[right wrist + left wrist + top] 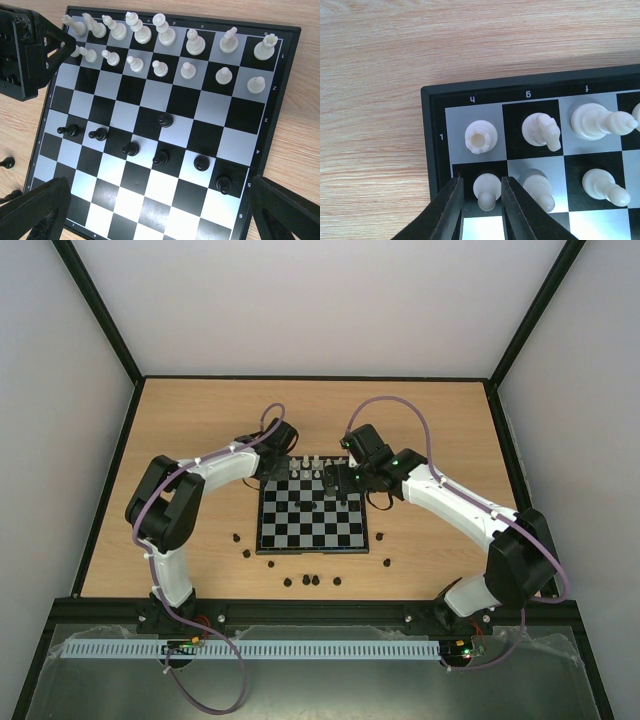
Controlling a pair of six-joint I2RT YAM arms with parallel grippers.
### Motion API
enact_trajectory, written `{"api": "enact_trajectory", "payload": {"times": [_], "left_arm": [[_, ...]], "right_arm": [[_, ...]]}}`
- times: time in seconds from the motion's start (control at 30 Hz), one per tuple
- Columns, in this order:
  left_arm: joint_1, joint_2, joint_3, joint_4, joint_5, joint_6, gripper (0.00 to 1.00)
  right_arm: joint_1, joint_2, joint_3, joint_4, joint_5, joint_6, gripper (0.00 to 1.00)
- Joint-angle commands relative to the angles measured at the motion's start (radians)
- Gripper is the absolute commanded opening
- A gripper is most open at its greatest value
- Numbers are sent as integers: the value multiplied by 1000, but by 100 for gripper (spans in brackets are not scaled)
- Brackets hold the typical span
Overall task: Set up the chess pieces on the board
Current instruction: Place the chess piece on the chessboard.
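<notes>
Left gripper [482, 186] loosely straddles white pawn [486, 189]

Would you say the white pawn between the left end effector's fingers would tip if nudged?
Probably: the pawn looks tall over a small base. On the glossy board it might slide; its rounded head may slip.

One chessboard [210, 102] carries sixteen white chessmen [160, 67], in two rows of eight, and seven black pawns [161, 158]. Roughly nine more black pieces [316, 580] lie off it, too small to count surely.
</notes>
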Motion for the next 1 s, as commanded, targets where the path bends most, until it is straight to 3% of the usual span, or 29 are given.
{"api": "enact_trajectory", "payload": {"times": [0.0, 0.97], "left_arm": [[6, 6, 7, -21, -21, -4, 25], [10, 14, -13, -13, -34, -7, 25]], "right_arm": [[8, 10, -7, -9, 0, -13, 98], [15, 18, -6, -11, 0, -15, 98]]}}
